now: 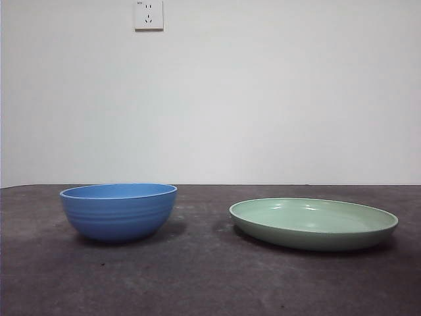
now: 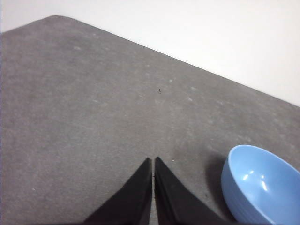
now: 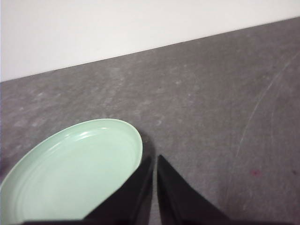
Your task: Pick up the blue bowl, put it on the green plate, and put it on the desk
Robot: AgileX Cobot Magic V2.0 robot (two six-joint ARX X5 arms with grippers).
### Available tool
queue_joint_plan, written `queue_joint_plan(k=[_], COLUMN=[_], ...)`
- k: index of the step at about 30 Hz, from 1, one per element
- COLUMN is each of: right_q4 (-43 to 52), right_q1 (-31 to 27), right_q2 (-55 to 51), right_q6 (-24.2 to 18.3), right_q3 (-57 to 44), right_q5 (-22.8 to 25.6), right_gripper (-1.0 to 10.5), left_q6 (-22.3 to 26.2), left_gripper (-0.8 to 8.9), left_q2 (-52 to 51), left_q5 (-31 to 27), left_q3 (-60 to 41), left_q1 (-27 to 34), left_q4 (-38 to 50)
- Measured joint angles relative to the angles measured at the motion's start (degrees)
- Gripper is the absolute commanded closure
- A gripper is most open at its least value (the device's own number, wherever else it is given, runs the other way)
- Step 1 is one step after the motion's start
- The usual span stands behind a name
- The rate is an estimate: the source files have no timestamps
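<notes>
Blue glossy round bowl [image 1: 119, 210] with faint ridges around its outside sits upright at the lower left of the front frame, resting on the dark grey-brown matte tabletop [image 1: 197, 276]. Well apart from it, at the lower right of that frame, lies the wide, shallow, pale mint-green round plate [image 1: 314, 224], empty, with bare tabletop between the two. Neither arm shows in the front view.

In the left wrist frame the bowl [image 2: 262, 185] fills the lower right corner, near the left pincer [image 2: 153, 161], whose two black jaws are pressed together with only a thin seam between them and nothing held. The bowl's rim lies off to one side of the jaw tips, not ahead of them. In the right wrist frame the plate [image 3: 70, 173] occupies the lower left, its rim just beside the right pincer [image 3: 154, 159], which is likewise closed and empty.

Being round, the bowl has no long axis to line up with. By these views the left arm is the nearer one to the bowl, so the pick seems to fall to it: the jaws would need to part and shift sideways over the near rim before any grasp
</notes>
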Motion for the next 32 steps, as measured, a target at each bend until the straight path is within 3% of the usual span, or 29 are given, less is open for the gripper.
queue_joint_plan(k=[6,15,22,27,32], right_q4=[-0.7,-5.7,-17.6,-28.5,-38.7], right_q1=[0.0,0.0,0.0,0.0,0.3], right_q2=[0.1,7.0,18.2,27.1,34.1], right_q6=[2.7,2.2,-3.0,-8.6,-14.7], right_q3=[5.5,18.7,31.6,40.6,47.4], right_q5=[0.5,0.3,-6.7,-14.2,-18.6], right_gripper=[9.4,9.4,9.4,9.4,9.4], left_q6=[-2.8,-1.6,4.0,9.0,14.0], left_gripper=[8.04,8.04,8.04,8.04,8.04], left_q2=[0.5,9.0,21.0,29.7,36.3], left_q5=[0.0,1.4,11.6,21.0,29.0], left_q3=[5.0,19.3,30.8,37.3,42.2], left_q1=[0.0,0.0,0.0,0.0,-0.4], left_q4=[-3.2,-10.1,-17.0,-23.2,-29.8])
